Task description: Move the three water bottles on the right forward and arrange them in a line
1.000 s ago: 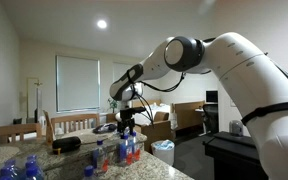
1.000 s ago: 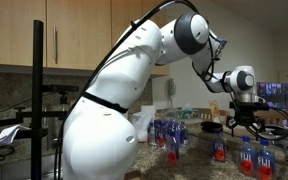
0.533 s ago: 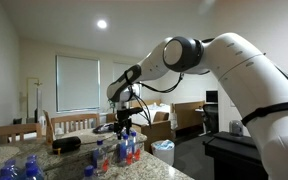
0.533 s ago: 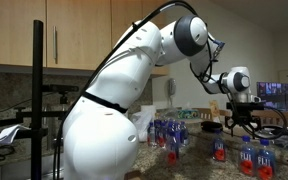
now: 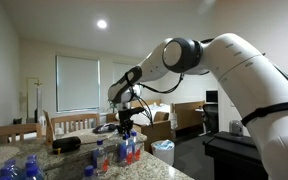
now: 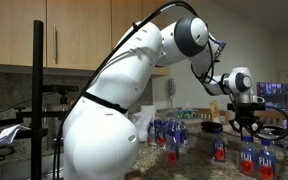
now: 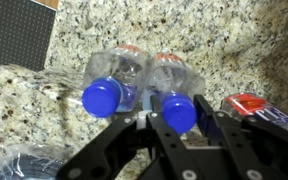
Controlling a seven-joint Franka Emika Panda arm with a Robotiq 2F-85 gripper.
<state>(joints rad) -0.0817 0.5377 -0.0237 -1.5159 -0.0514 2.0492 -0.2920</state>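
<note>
In the wrist view my gripper (image 7: 179, 118) is closing on the blue cap of a clear water bottle (image 7: 176, 78). The dark fingers (image 7: 206, 108) close in on the cap from both sides. A second water bottle (image 7: 109, 82) stands touching it on the left. The red-and-blue label of a third (image 7: 268, 110) shows at the right edge. In both exterior views the gripper (image 5: 125, 124) (image 6: 249, 127) points straight down over the small group of bottles (image 5: 130, 148) (image 6: 256, 156) on the granite counter (image 7: 234, 50).
A larger cluster of bottles (image 6: 169, 133) stands further back on the counter. Blue-capped bottles (image 5: 14, 170) stand near one corner. A black mat (image 7: 14, 30) borders the granite and a dark rounded object (image 7: 29, 165) sits beside the gripper.
The jaws have gone from wide open to partly shut around the bottle's cap. The arm has hardly moved.
</note>
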